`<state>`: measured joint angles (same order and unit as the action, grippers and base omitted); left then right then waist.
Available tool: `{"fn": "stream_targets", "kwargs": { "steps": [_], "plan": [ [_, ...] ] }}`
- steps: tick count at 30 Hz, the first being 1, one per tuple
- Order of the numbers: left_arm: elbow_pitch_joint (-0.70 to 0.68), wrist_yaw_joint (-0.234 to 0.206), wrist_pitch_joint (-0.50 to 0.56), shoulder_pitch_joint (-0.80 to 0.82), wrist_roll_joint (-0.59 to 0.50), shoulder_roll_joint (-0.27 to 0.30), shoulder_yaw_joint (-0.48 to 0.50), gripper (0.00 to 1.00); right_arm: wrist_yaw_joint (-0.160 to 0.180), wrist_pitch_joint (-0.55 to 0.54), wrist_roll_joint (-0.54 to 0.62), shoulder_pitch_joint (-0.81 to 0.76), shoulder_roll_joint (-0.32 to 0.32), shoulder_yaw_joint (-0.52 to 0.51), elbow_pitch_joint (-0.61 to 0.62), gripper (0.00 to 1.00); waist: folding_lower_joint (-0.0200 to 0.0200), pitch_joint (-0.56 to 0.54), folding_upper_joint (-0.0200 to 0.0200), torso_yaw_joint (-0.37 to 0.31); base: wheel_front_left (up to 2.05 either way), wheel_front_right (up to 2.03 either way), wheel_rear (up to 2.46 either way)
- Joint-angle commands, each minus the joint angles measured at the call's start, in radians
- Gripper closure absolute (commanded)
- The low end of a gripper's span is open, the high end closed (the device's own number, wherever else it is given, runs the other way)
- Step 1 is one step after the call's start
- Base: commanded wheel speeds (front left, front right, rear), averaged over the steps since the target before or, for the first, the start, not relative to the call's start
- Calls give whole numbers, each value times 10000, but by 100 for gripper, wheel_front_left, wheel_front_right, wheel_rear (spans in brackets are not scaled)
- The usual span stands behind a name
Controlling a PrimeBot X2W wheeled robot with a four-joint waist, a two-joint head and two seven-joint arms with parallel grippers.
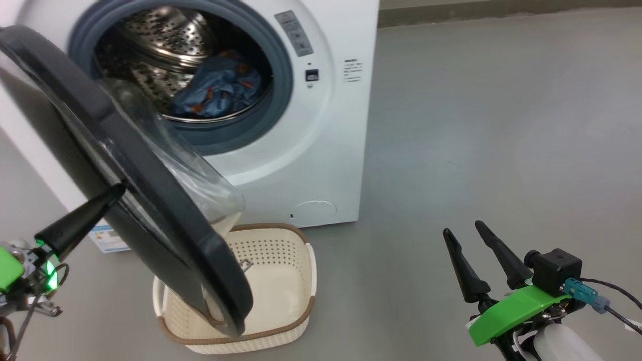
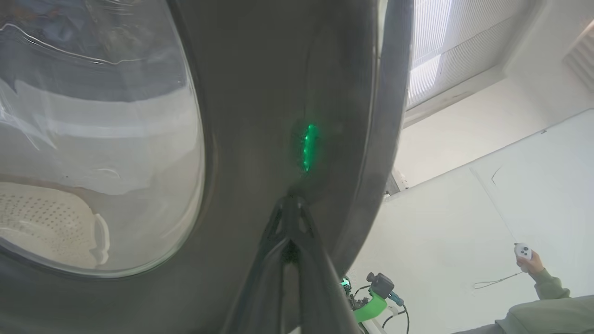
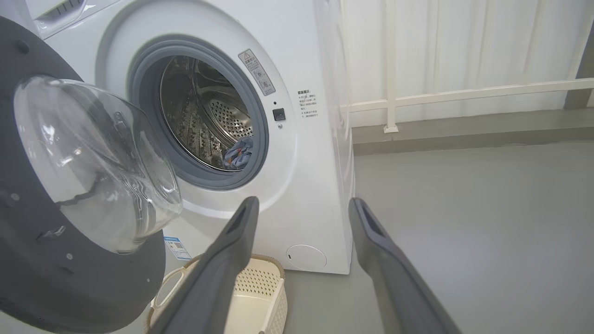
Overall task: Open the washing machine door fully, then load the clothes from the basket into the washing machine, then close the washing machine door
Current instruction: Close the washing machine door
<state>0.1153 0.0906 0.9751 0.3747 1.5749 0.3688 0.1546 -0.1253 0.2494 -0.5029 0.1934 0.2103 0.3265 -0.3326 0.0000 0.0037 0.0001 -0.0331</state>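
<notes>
- Left tool [image 1: 116, 191]: fingers together, tip seemingly against the black outer rim of the washing machine door [image 1: 165, 220], standing half open.
- Right tool [image 1: 462, 228]: fingers apart, gripping nothing, above the floor [image 1: 501, 125].
- Clothes [image 1: 220, 87]: inside the drum [image 1: 170, 35] of the washing machine [image 1: 326, 150].
- Basket [image 1: 301, 235]: on the floor, under the door's lower edge.

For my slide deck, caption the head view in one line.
Shut left pincer tipped against the half-open washing machine door, clothes in the drum, basket looks empty, right pincer open.
</notes>
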Motion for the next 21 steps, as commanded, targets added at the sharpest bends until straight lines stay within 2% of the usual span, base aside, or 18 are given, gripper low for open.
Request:
{"fn": "stream_targets", "kwargs": {
  "steps": [1,10,17,21],
  "plan": [
    [-413,130,-116,600,-98,254,258,100,-54,124,53,117,26,124,283,0,0,143,-1,-386,0,0,0],
    [-393,201,-251,667,-202,207,276,100,-54,124,111,108,-21,4,335,0,0,249,-1,-538,0,0,0],
    [-300,277,-354,710,-317,212,293,100,-54,124,166,89,-75,-43,312,0,0,205,-1,-298,0,0,0],
    [-363,335,-496,700,-702,426,274,100,-54,124,154,93,-72,-41,302,0,0,175,-1,-126,0,0,0]
  ]
}}
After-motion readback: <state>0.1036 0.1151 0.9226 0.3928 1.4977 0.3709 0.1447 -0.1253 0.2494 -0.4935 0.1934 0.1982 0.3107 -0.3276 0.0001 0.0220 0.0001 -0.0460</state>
